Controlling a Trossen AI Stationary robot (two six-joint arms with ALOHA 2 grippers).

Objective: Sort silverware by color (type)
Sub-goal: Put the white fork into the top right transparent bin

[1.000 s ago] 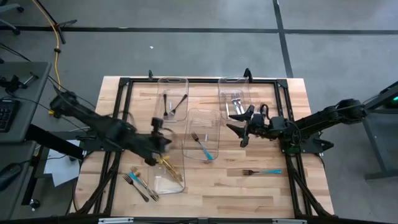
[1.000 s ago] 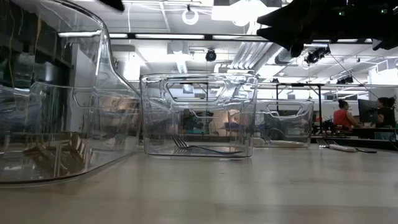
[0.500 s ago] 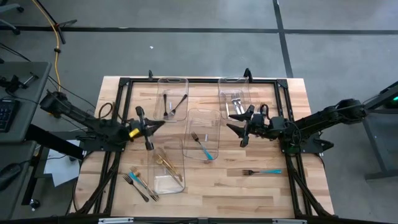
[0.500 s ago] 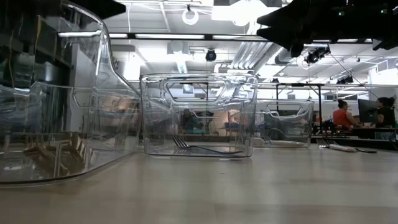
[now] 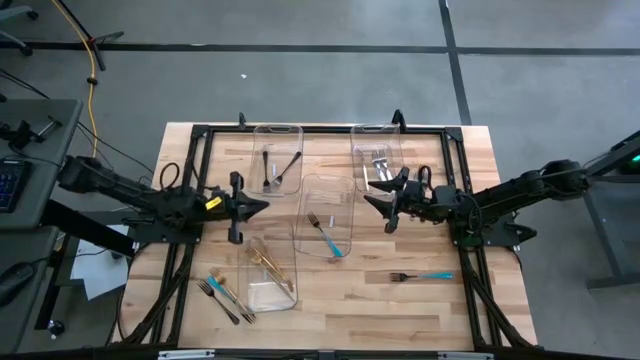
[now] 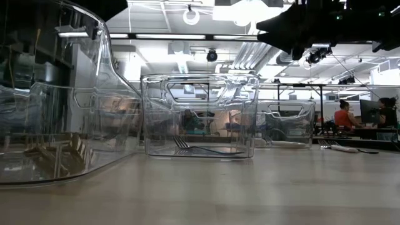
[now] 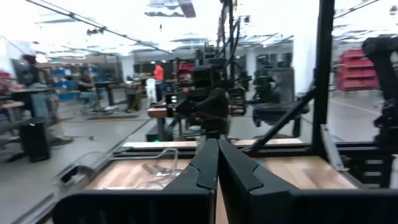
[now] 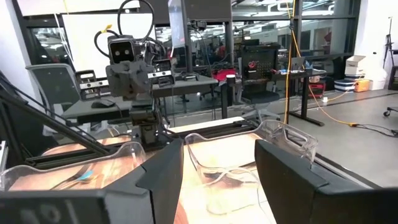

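The silverware lies partly in clear bins: black pieces (image 5: 275, 168) in the far left bin, silver ones (image 5: 380, 165) in the far right bin, a teal-handled fork (image 5: 328, 235) in the middle bin, gold ones (image 5: 268, 265) in the near left bin. A few forks (image 5: 225, 293) lie loose near the front left corner, and a teal-handled fork (image 5: 420, 276) lies loose at the front right. My left gripper (image 5: 260, 206) hovers level and shut, left of the middle bin. My right gripper (image 5: 372, 198) hovers open between the middle and far right bins, holding nothing.
Four clear bins (image 5: 328, 190) take up the table's middle, and they fill the low view, where the middle bin (image 6: 200, 119) shows a fork. A black frame (image 5: 200, 135) runs along the table's edges. Bare wood (image 5: 350, 300) lies along the front edge. People sit far behind (image 6: 345, 115).
My left gripper has drawn back from above the near left bin with the gold pieces toward the table's left and far side. It has tipped up from pointing down to level. It stays shut. The right arm has kept still.
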